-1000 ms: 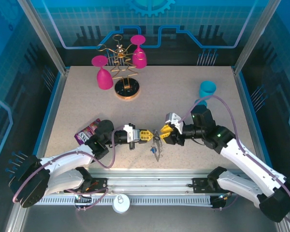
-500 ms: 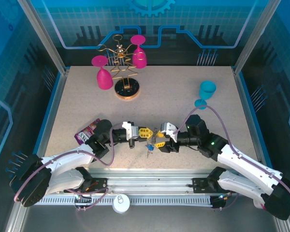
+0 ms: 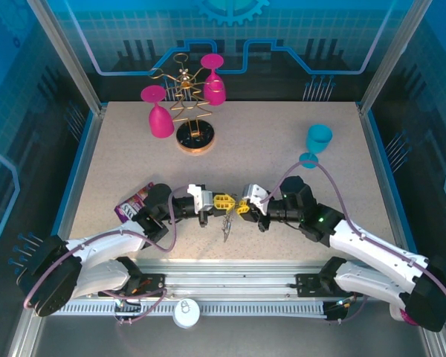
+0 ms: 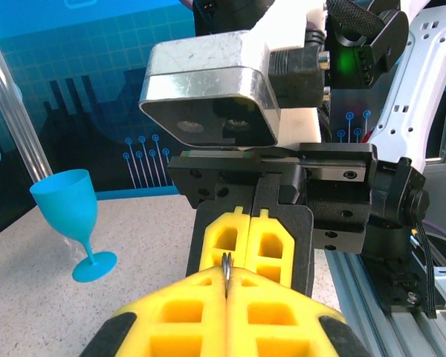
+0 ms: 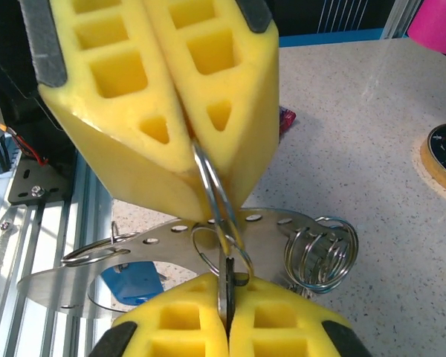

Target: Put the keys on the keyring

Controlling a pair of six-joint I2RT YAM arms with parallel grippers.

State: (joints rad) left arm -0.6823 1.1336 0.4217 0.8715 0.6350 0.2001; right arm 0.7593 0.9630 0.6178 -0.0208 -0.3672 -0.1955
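Note:
My left gripper (image 3: 223,202) is shut on a thin double-wire ring (image 5: 208,186) of the keyring, seen edge-on between its fingertips (image 4: 226,277). The keyring's curved grey band with holes (image 5: 171,232) hangs below, along with a coil of small rings (image 5: 321,253). My right gripper (image 3: 244,207) faces the left one tip to tip, shut on the edge-on dark-rimmed key (image 5: 227,286), which has a small ring looped round it. The blue-headed key (image 5: 134,279) dangles under the band. In the top view the bundle (image 3: 227,227) hangs between both grippers, well above the table.
A gold wire rack (image 3: 192,111) with two pink glasses (image 3: 160,119) stands at the back. A blue glass (image 3: 317,141) is at the right, also in the left wrist view (image 4: 70,219). A snack packet (image 3: 132,201) lies by the left arm. The table's front rail (image 3: 230,286) is close.
My right gripper has moved left up to the left gripper and gone from open to shut on the key. The hanging bundle has shifted left with it.

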